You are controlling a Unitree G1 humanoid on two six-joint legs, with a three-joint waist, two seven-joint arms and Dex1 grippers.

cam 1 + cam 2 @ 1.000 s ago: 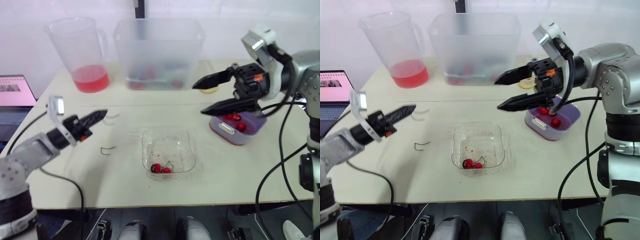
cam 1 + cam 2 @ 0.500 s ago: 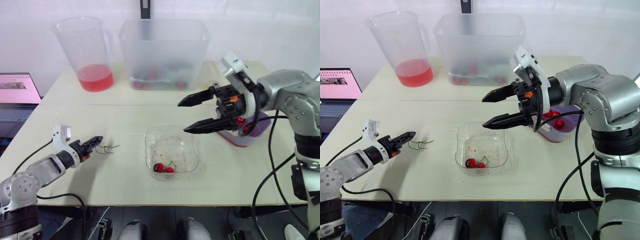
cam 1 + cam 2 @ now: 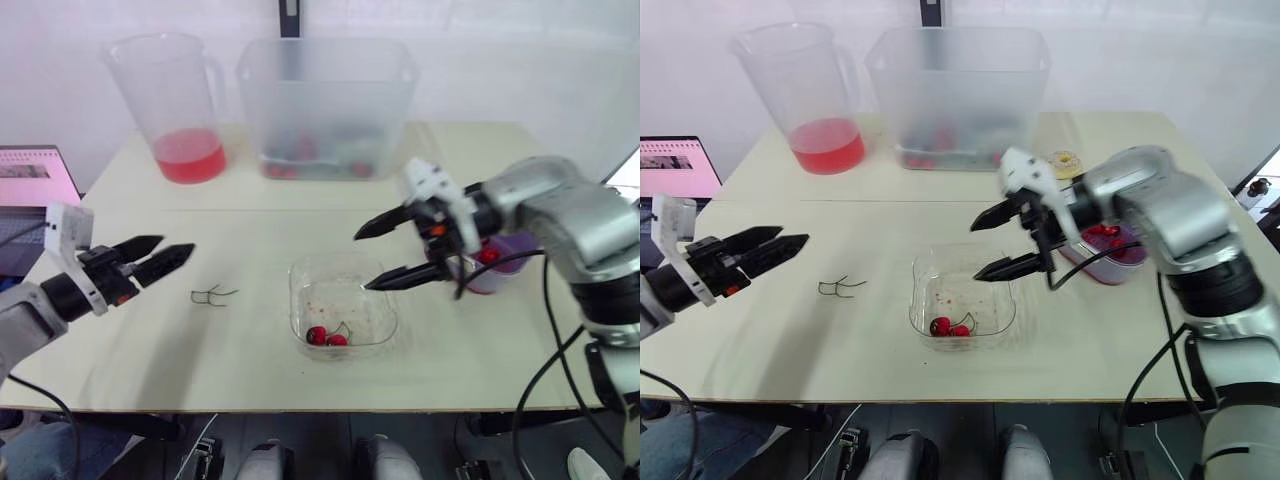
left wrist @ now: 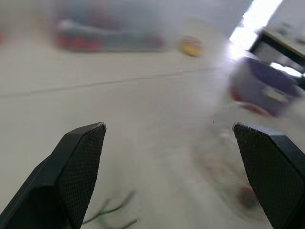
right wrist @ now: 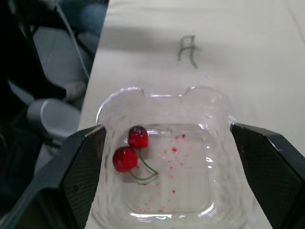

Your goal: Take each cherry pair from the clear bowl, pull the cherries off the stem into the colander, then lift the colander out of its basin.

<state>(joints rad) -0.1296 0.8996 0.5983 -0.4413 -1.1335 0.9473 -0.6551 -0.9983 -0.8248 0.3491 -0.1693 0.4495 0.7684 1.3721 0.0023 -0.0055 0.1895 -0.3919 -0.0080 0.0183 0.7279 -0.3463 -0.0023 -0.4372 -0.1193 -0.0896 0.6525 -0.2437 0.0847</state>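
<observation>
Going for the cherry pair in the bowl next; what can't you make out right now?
Colander: head views, right arm covers much of it; cherry count inside unclear.
Frosted tub: head views, its cloudy wall hides what the red bits inside are.
Small yellow thing near the tub: too small to identify.
Laptop: cut off by the left edge.

Bright, even light, faint soft shadows on the table [image 3: 250, 370], white glare behind

A red cherry pair [image 5: 127, 151] on a green stem lies in the clear bowl [image 5: 202, 183]; purple colander [image 3: 506, 272], cream worktop [image 3: 250, 350].
</observation>
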